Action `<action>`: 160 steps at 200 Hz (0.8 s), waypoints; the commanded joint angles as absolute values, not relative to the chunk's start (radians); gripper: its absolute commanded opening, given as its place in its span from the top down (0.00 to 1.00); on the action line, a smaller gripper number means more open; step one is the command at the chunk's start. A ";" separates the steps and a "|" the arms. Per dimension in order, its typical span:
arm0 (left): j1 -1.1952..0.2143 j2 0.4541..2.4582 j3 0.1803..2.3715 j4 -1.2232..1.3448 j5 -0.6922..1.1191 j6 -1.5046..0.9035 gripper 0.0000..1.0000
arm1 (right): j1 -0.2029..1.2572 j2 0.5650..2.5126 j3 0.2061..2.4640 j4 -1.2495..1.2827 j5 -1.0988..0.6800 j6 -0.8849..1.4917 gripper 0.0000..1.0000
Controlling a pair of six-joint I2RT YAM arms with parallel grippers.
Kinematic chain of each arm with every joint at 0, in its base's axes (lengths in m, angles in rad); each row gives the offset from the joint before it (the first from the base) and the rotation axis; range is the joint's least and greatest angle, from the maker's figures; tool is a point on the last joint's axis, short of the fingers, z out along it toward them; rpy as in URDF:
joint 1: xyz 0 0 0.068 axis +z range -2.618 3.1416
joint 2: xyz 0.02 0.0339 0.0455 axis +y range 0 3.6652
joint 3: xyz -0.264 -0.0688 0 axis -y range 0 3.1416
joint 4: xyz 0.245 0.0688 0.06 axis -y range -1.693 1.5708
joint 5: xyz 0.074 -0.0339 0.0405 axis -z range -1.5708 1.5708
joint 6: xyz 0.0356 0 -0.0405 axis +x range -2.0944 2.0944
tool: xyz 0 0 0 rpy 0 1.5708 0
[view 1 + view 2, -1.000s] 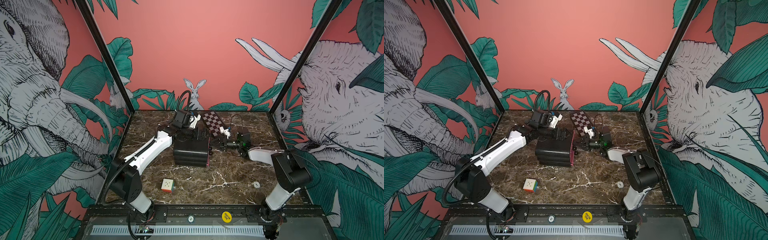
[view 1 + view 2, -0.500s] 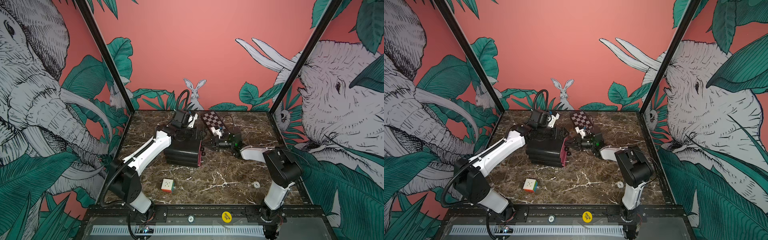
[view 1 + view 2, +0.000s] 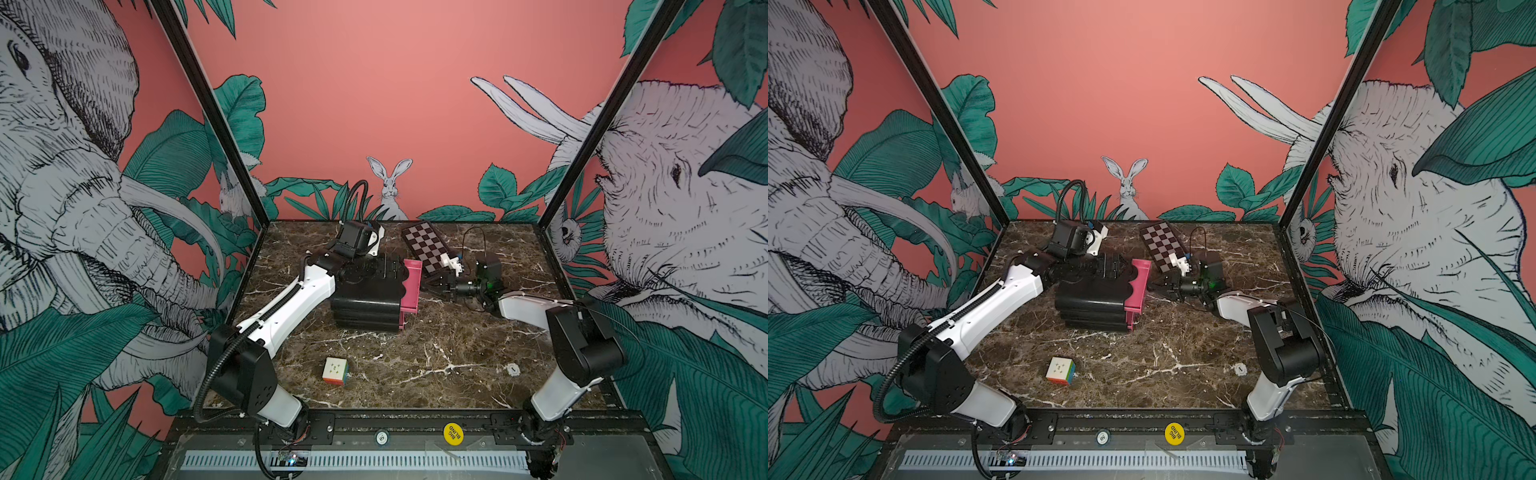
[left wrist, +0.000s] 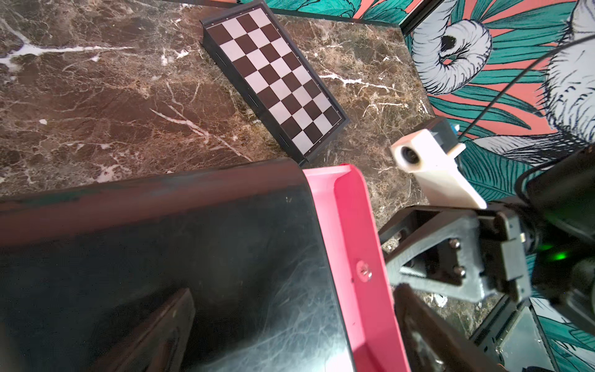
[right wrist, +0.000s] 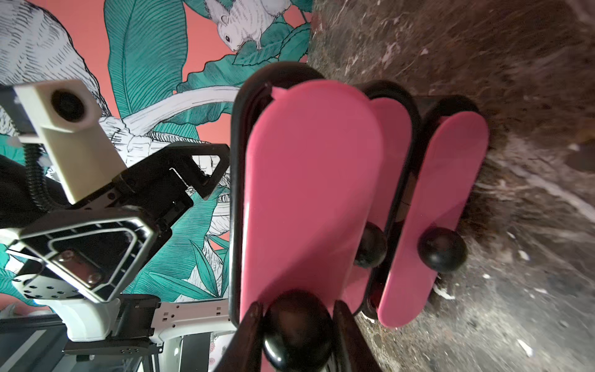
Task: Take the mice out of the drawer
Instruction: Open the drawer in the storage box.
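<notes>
The black drawer cabinet (image 3: 365,299) (image 3: 1092,299) stands mid-table, its pink fronts facing right. Its top drawer (image 3: 412,286) (image 4: 351,232) stands a little way out. My right gripper (image 3: 428,286) (image 5: 296,335) is shut on that drawer's round black knob (image 5: 296,328). My left gripper (image 3: 388,266) (image 4: 293,291) lies open over the cabinet's top, one finger (image 4: 167,331) on the black lid and the other beyond the drawer front. The narrow strip of drawer that shows holds only bare pink plastic and a screw. The mice are hidden.
Two lower pink drawers sit shut, one with its knob (image 5: 441,249) near the marble. A folded chessboard (image 3: 428,249) (image 4: 273,80) lies behind the cabinet, close to my right wrist. A puzzle cube (image 3: 336,370) and a small white disc (image 3: 513,369) lie nearer the front edge.
My right gripper moved left to the top drawer's knob and shut on it. The cabinet slid slightly left, and the top drawer now stands out further from its body.
</notes>
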State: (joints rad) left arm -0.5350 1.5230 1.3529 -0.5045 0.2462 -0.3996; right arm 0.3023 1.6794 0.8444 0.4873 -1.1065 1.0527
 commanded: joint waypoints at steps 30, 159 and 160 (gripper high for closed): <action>-0.529 1.528 1.317 -0.572 0.268 -0.413 0.01 | 0.223 1.650 0.827 0.348 -1.132 0.942 0.82; -0.529 1.586 1.368 -0.598 0.303 -0.374 0.01 | 0.115 1.699 0.797 0.227 -1.087 0.839 0.84; -0.529 1.586 1.368 -0.598 0.304 -0.374 0.01 | 0.115 1.699 0.798 0.226 -1.087 0.839 0.84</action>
State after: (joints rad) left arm -0.5308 1.5509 1.3754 -0.5011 0.2821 -0.3763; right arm 0.1333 1.6653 0.7986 0.2768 -1.1496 0.8715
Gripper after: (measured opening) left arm 0.993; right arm 0.289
